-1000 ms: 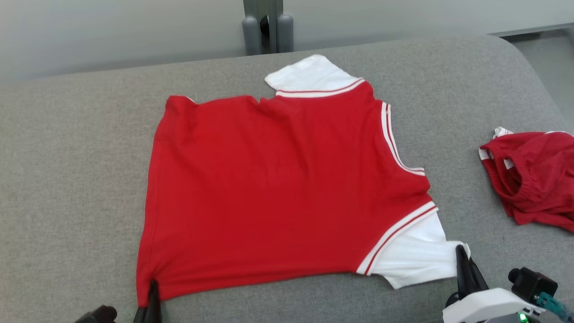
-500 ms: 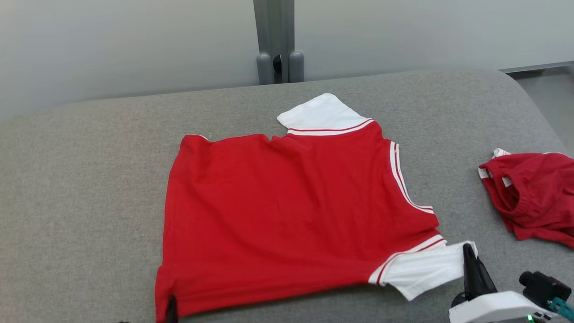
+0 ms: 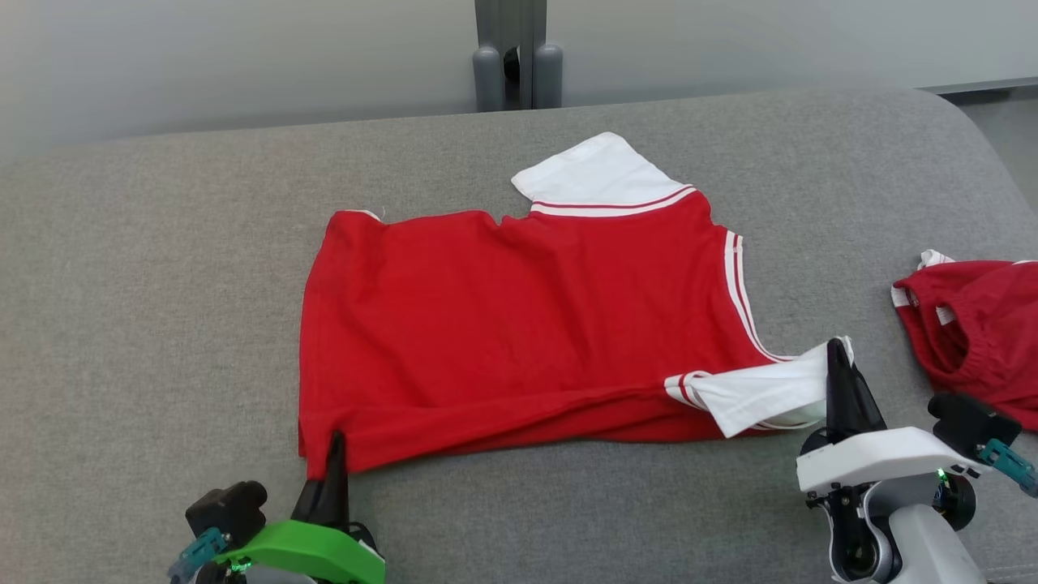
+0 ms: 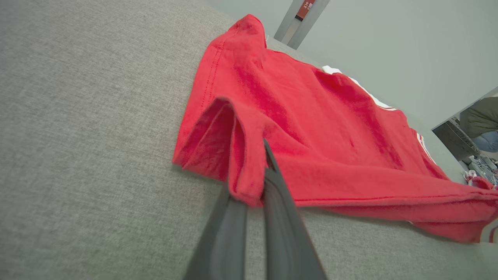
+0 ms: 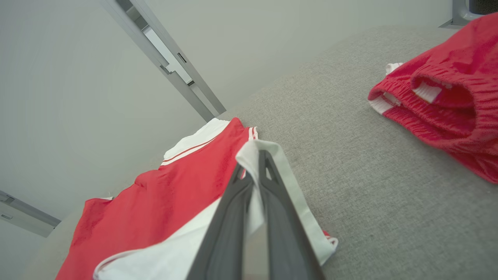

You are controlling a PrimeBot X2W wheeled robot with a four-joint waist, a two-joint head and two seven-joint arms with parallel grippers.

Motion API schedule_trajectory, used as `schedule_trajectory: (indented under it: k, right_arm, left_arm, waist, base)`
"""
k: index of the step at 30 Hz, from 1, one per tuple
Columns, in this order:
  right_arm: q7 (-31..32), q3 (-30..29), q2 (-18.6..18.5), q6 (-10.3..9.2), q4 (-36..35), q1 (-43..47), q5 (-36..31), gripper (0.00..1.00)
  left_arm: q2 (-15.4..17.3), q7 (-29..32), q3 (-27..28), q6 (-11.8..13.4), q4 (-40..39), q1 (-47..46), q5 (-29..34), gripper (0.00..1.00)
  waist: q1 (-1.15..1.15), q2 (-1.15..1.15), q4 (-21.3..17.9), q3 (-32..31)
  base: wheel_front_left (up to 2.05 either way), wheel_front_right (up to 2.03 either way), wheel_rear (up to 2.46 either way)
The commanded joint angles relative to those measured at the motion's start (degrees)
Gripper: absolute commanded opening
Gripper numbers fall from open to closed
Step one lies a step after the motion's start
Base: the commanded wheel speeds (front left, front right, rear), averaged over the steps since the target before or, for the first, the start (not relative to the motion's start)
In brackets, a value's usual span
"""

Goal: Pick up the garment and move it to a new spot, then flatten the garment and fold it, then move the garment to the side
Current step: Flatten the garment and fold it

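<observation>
A: what's changed?
B: the garment (image 3: 519, 308), middle of the bench (image 3: 568, 503), has its near edge lifted now. left hand (image 3: 334, 442) pinches the red hem corner (image 3: 319, 444), right hand (image 3: 835, 350) the white sleeve (image 3: 762, 393). fold's starting, I reckon.

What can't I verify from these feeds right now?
Red shirt underside: hidden against the grey surface, all views.
Left gripper: left wrist view, cloth covers one fingertip; layers pinched unclear.
Right gripper: white sleeve folds over its tips in the right wrist view, hiding grip depth.
Red shorts: cut by the head view's right edge.
</observation>
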Motion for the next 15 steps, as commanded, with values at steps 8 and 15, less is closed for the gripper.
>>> schedule_trajectory:
  k: [8,15]
  right_arm:
    - [-0.15,-0.64,-0.06,-0.09,5.97,-6.66,-2.11,0.0]
    - [-0.15,-1.4,-0.06,-0.09,8.32,-10.17,-3.03,0.0]
  left_arm:
    - [0.39,0.03,-1.78,0.12,4.31,-7.55,-0.07,0.0]
    - [0.38,0.03,-2.23,0.12,7.31,-11.43,-0.39,0.07]
  waist:
    - [0.0,0.0,0.82,4.94]
    - [0.0,0.0,1.01,7.2]
  base:
    - [0.0,0.0,0.0]
    - [0.0,0.0,0.0]
